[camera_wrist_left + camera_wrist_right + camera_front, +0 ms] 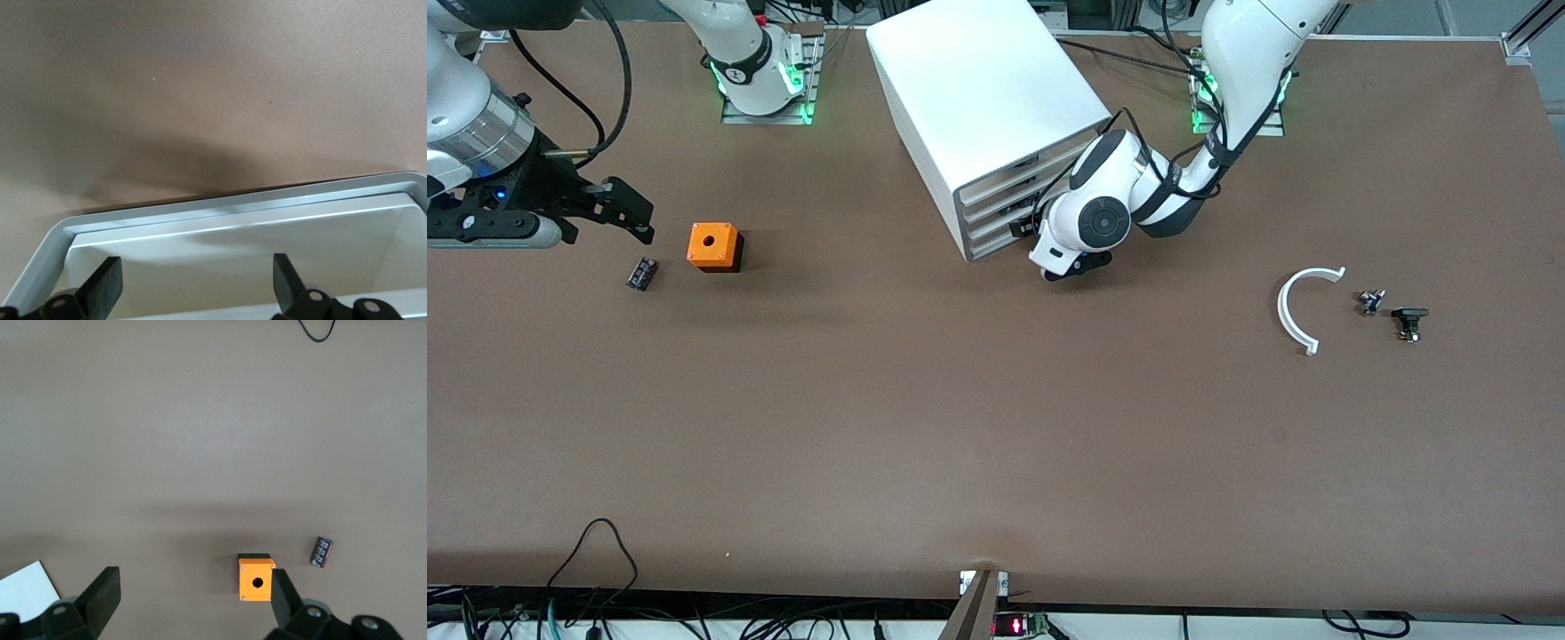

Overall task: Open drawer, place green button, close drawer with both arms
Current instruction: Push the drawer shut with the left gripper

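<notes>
A white drawer cabinet (983, 98) stands between the two arm bases. My left gripper (1072, 265) is at the front of its lowest drawers. In the left wrist view the gripper (198, 277) is open, at a closed drawer's pale front, with the cabinet's grey rim (233, 203) just past the fingertips. The arm hides that drawer in the front view. A small black part (1409, 322) that looks like the button lies toward the left arm's end of the table; I cannot make out its green cap. My right gripper (633, 213) is open and empty, beside the orange cube (713, 246).
A small black ribbed block (642, 273) lies by the orange cube; both also show in the right wrist view, the cube (255, 580) and the block (322, 551). A white curved piece (1303, 307) and a small silvery part (1371, 300) lie beside the black part.
</notes>
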Tool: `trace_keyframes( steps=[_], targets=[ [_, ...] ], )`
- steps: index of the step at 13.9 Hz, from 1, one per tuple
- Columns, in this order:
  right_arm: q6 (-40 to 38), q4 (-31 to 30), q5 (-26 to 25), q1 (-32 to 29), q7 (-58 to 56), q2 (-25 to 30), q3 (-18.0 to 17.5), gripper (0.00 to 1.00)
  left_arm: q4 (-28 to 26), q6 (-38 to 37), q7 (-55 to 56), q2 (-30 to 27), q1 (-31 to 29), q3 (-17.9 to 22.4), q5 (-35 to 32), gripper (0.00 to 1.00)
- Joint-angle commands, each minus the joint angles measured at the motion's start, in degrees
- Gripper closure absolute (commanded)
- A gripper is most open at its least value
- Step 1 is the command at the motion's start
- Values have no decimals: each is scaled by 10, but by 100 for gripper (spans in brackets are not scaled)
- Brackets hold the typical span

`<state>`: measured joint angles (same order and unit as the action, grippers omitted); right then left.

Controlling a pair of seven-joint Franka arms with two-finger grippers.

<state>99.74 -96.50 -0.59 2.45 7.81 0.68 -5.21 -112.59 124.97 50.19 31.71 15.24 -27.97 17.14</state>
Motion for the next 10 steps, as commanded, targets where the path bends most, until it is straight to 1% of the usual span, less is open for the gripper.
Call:
trace_keyframes(
  steps=[1, 4, 6, 7, 8, 10],
  targets=[
    [-5, 1, 12, -4, -12, 10, 0, 0, -2, -11, -17, -3, 0, -7, 21, 1],
    [-4, 1, 12, -4, -11, 9, 0, 0, 4, -33, -18, -3, -6, -7, 21, 1],
    [-4, 2, 12, -4, -11, 9, 0, 0, 42, -46, -10, -7, -10, -5, 18, 1],
    [-4, 2, 12, -4, -11, 9, 0, 0, 66, -78, -11, -12, -13, 4, 9, 1],
    [-4, 2, 12, -4, -11, 10, 0, 0, 93, -116, -11, -16, -24, 12, -19, 0],
    [-2, 2, 12, -4, -11, 9, 0, 0, 159, -203, -19, -19, -62, 10, -122, 0]
  ],
)
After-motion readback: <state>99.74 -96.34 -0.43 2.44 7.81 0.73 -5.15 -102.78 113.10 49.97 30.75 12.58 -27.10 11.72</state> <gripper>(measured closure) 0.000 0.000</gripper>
